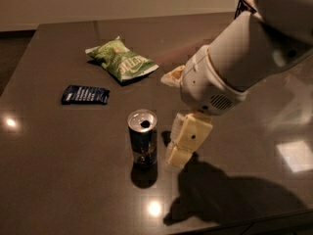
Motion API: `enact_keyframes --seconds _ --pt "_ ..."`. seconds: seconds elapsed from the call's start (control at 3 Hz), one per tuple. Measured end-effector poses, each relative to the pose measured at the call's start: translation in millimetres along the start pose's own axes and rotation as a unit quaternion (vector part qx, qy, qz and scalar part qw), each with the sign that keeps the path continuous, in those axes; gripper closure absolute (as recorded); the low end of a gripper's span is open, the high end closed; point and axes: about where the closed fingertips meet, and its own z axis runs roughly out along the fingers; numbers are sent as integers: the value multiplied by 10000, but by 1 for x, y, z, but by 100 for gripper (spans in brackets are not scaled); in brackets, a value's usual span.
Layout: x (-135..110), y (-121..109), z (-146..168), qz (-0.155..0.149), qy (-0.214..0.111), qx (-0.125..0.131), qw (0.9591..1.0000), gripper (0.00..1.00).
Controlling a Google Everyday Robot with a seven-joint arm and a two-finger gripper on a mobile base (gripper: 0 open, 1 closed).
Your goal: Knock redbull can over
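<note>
The redbull can (143, 139) stands upright near the middle front of the dark table (58, 180), its silver top with the pull-tab hole facing up. My gripper (179, 155) hangs from the white arm just to the right of the can, its cream finger close beside the can's side, with a narrow gap showing between them. It holds nothing that I can see.
A green chip bag (121, 59) lies at the back, left of centre. A flat dark blue packet (85, 94) lies to the left of the can. A dark wire basket (244, 5) sits at the far right corner. The table's front edge runs close below the arm's shadow.
</note>
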Motion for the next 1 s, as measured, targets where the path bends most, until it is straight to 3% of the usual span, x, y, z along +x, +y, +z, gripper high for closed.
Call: enact_keyframes --seconds 0.33,1.0 --pt "-12 9 17 -167 -178 -184 9995 0" --pt "-29 21 31 -366 -445 -433 9974 42"
